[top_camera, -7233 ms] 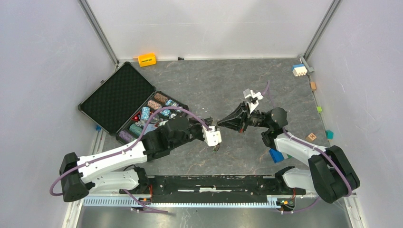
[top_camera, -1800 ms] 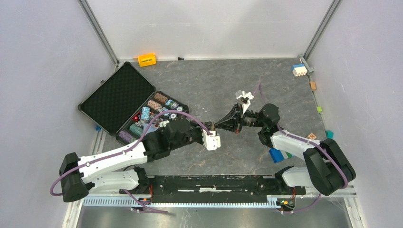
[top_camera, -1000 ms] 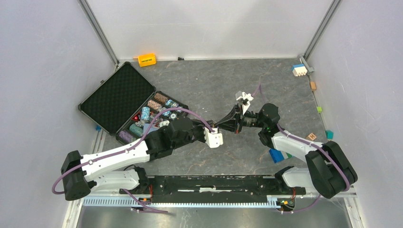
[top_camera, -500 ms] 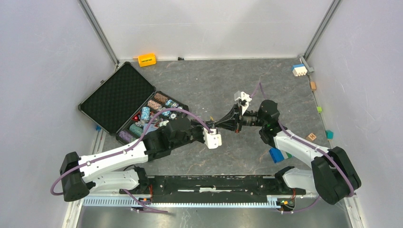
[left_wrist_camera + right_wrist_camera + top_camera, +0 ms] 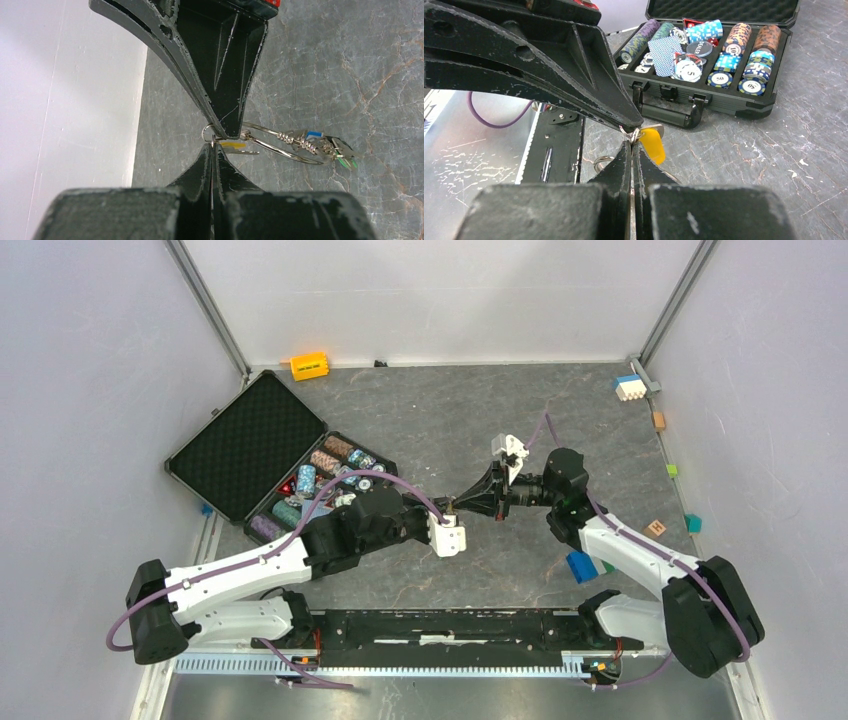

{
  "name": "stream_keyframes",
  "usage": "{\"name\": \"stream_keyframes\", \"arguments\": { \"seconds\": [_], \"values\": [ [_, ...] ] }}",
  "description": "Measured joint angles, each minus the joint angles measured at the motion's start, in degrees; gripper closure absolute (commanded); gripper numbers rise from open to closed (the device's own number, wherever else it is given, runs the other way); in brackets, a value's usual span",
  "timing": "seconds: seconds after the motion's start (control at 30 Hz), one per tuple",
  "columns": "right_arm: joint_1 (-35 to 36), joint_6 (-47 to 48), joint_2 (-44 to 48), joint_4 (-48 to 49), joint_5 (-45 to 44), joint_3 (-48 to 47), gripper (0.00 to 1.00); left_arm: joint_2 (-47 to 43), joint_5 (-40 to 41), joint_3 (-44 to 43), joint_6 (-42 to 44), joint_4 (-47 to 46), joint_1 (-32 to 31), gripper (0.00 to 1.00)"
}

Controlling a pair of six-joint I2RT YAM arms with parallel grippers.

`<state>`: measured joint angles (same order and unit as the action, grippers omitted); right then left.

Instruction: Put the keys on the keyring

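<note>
Left gripper [image 5: 212,146] clamped on yellow-tagged key [image 5: 233,145], right gripper [image 5: 631,145] clamped on keyring [image 5: 301,145], tips touching

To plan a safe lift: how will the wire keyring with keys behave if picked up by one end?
Probably floppy: the keyring is a thin wire loop, so it may sag and swing. The keys bunch at one end, which likely drops. Bare metal may slip.

Robot lab test cell: plain white panel walls [image 5: 450,290], aluminium corner posts [image 5: 205,305], grey marbled tabletop [image 5: 430,410], black mounting rail [image 5: 450,625] at near edge.
</note>
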<state>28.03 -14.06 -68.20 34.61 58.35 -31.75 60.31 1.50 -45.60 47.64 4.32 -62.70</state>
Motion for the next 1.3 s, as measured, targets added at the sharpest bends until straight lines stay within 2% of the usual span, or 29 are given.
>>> {"name": "stream_keyframes", "arguments": {
  "seconds": [0.5,0.87,1.1,1.3],
  "values": [
    [-0.35,1.03,0.59,-0.46,3.15,-0.17,1.00,0.02,-0.04,0.00,1.31,0.31,-0.04,0.98],
    [-0.02,14.38,1.53,-16.48,1.27,-5.01,1.00,0.09,1.31,0.00,1.75,0.66,0.00,0.98],
    [-0.07,16.13,1.51,-19.02,0.50,-6.08,1.00,1.11,0.76,-1.46,1.57,0.94,0.00,0.98],
    [-0.07,17.62,1.51,-20.15,0.20,-6.08,0.86,1.27,0.90,-1.46,1.57,1.22,0.00,0.98]
  ]
}}
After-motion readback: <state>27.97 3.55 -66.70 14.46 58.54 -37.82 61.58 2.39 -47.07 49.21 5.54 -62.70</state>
